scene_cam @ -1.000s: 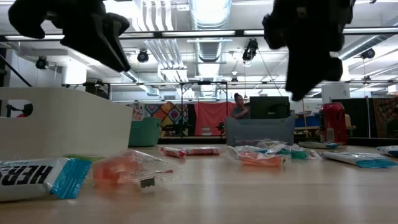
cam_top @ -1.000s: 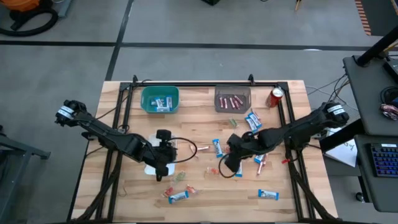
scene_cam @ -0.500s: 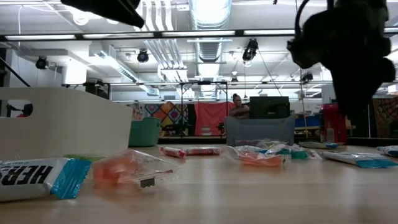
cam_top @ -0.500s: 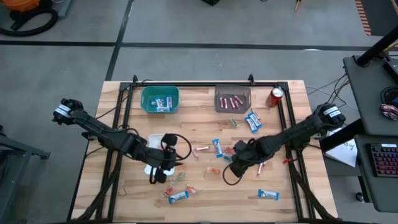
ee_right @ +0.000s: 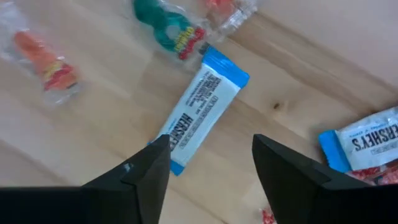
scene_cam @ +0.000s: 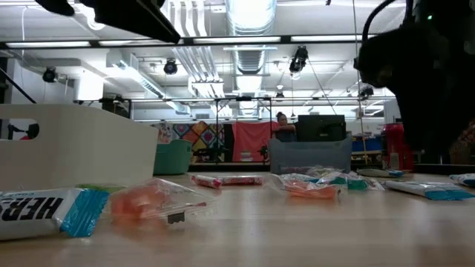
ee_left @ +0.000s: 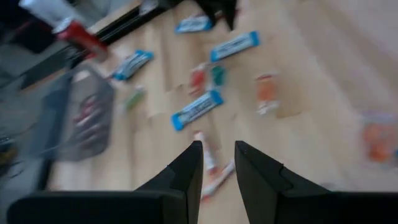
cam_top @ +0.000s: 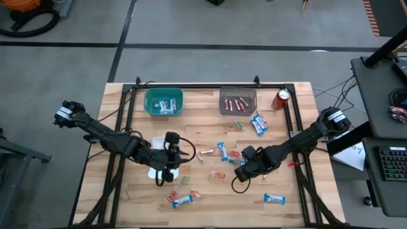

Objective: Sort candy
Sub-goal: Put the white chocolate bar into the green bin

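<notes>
Right gripper (ee_right: 208, 165) low over the table centre-right, fingers spread wide, empty, straddling a blue-and-white mini bar (ee_right: 200, 118) that lies flat on the wood (ee_right: 93, 143). In the high view the same bar (cam_top: 242, 175) is mostly hidden under the gripper, among the loose sweets. Its long axis runs diagonal across the right wrist view, one blue end pointing away from the fingers, the other end reaching in between them; no contact visible. Label reads "HERSHEY'S" lengthwise along the wrapper. Second bar (ee_right: 367, 144) beside it, also "HERSHEY'S", lying at a slight angle to the first. Green twisted wrapper (ee_right: 166, 25) and an orange piece (ee_right: 46, 56) near the far end, lettering not legible. Low view: a bar in the foreground (scene_cam: 48, 211) shows "HER…" on white with a blue end. Left gripper (ee_left: 216, 163) hovers near the white tray (cam_top: 156, 166), fingers only slightly apart, nothing between them; a slim pink stick (ee_left: 208, 163) lies on the table below. More candy sits in the teal bin (cam_top: 163, 102) and grey bin (cam_top: 238, 102).
</notes>
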You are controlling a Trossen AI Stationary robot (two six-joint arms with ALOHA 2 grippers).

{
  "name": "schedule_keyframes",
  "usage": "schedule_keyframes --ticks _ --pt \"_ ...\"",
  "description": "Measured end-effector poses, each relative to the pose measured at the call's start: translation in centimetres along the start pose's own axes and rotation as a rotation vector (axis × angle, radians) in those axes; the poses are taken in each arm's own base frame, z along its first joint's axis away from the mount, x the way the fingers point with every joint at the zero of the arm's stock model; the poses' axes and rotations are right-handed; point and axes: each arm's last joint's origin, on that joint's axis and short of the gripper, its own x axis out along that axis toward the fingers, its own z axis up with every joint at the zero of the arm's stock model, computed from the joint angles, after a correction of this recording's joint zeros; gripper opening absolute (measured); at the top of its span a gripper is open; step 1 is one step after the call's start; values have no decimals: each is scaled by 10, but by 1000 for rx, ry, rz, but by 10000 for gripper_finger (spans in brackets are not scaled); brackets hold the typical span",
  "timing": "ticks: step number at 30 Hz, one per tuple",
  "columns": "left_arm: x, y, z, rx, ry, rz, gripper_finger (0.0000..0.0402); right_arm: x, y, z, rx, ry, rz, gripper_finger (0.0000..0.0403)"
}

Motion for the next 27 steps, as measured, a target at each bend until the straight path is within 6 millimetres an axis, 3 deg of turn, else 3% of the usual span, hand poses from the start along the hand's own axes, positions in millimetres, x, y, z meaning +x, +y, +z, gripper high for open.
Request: schedule_keyframes --ticks 6,15,23,27 --pt "-3 5 -4 23 56 157 77 17 5 -2 44 20 -33 232" --pt "-3 6 -5 21 62 165 77 33 8 -3 82 29 -61 232" --pt "-3 6 -5 -3 59 165 77 38 13 -1 70 -6 -34 226" --pt "-2 5 -5 -6 59 161 77 31 9 -1 73 -8 -63 221"
